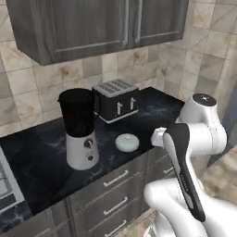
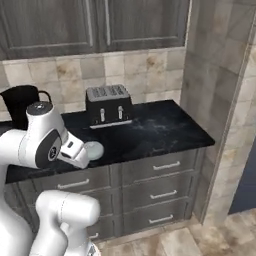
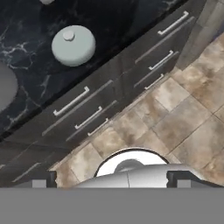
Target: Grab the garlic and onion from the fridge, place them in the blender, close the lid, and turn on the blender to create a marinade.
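Blender (image 1: 79,129) stands on the bench (image 1: 41,162), jug uncovered, contents not discernible; lid (image 1: 127,142) lies on the bench right of the blender, apart from it; toaster (image 1: 115,99) behind the lid; gripper (image 3: 112,179) fully open, holding nothing, above the floor.

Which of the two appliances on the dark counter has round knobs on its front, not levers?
The blender, left of the lid: its silver-white base carries two round knobs under a dark jug. The black toaster behind has two levers instead.
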Robot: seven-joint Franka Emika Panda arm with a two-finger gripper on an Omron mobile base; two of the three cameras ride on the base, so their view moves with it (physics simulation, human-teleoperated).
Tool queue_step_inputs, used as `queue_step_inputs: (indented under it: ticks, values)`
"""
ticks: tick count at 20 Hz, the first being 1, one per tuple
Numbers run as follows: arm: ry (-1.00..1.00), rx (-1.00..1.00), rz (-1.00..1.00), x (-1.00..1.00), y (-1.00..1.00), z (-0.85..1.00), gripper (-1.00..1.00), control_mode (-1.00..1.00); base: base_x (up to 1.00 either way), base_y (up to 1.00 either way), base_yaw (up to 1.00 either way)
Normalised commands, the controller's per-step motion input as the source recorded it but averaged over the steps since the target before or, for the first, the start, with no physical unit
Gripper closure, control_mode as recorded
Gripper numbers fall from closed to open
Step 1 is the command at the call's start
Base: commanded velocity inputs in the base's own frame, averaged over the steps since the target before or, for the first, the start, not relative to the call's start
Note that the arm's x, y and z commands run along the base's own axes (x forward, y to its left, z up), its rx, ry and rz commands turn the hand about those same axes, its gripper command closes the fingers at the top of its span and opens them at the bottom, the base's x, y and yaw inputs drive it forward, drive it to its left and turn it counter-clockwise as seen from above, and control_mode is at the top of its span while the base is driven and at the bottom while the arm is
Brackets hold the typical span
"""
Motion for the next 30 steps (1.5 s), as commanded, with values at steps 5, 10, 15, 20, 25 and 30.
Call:
queue_step_inputs:
  ticks: [5,10,15,20,25,30]
  values:
    - [0.0,0.0,0.0,0.0,0.0,0.0,-1.0,1.0,0.01,-0.09,-0.98]
    - [0.0,0.0,0.0,0.0,0.0,0.0,-1.0,1.0,0.44,-0.27,-0.86]
    - [0.0,0.0,0.0,0.0,0.0,0.0,-1.0,1.0,0.72,-0.22,-0.76]
    - [0.0,0.0,0.0,0.0,0.0,0.0,-1.0,1.0,0.9,-0.25,-0.69]
    - [0.0,0.0,0.0,0.0,0.0,0.0,-1.0,1.0,0.98,-0.51,-0.5]
    - [0.0,0.0,0.0,0.0,0.0,0.0,-1.0,1.0,1.0,-0.3,-0.23]
